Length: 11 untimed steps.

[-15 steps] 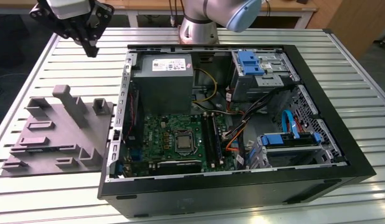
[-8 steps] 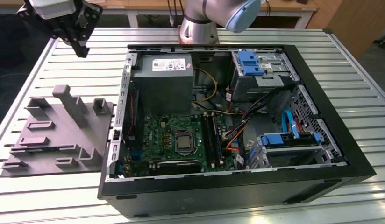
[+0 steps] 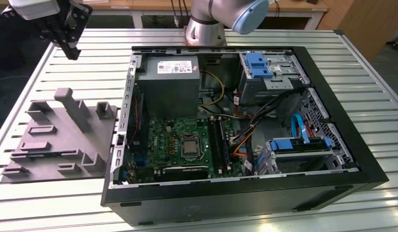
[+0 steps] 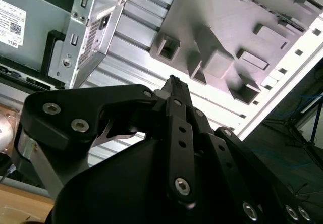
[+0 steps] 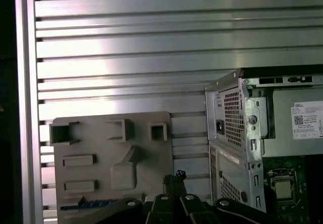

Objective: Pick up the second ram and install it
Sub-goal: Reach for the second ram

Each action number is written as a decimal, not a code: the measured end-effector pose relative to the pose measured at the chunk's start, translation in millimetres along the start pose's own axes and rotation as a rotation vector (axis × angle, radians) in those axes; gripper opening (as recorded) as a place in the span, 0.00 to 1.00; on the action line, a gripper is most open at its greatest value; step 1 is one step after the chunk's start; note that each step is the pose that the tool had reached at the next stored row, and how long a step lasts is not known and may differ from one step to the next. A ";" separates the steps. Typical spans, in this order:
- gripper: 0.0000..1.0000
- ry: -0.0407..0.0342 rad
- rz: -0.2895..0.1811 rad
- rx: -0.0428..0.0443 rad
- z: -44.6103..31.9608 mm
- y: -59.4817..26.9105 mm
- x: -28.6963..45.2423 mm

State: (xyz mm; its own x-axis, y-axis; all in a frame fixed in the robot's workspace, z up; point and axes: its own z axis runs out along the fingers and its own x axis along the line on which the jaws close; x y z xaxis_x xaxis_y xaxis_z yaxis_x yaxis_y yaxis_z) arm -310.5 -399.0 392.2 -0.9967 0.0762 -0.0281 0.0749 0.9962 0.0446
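My gripper (image 3: 73, 52) hangs high over the far corner of the table at the exterior view's left, beyond the gray holder block (image 3: 57, 145) and outside the open computer case (image 3: 250, 193). In both wrist views its fingers (image 4: 174, 81) (image 5: 174, 177) meet at the tips, shut with nothing between them. A thin blue strip, the second ram (image 5: 91, 203), lies along the holder block (image 5: 101, 143), partly hidden by the gripper body. The green motherboard (image 3: 173, 140) with its long black socket strips (image 3: 218, 140) lies inside the case.
The case holds a gray power supply (image 3: 168, 84), a blue-tabbed drive cage (image 3: 260, 65) and loose cables (image 3: 250, 130). The arm's base (image 3: 208, 24) stands behind the case. Bare slatted table (image 3: 57, 203) surrounds the holder block.
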 end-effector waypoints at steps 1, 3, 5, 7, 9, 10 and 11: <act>0.10 -0.0001 0.000 0.0000 -0.1 -0.2 2.6; 0.10 -0.0004 0.000 -0.0001 -0.1 -0.6 7.9; 0.10 -0.0005 0.000 0.0000 -0.3 -1.0 13.1; 0.10 -0.0008 0.000 0.0000 -0.4 -1.4 18.8; 0.10 -0.0010 0.000 -0.0001 -0.5 -1.8 24.3; 0.10 -0.0012 0.000 -0.0001 -0.6 -2.0 27.1; 0.10 -0.0013 0.000 -0.0001 -0.6 -2.2 30.0</act>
State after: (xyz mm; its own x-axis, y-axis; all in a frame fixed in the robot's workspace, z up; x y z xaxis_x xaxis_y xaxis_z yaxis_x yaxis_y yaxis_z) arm -340.5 -398.9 391.9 -0.9966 0.0763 -0.0294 0.0750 0.9962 0.0447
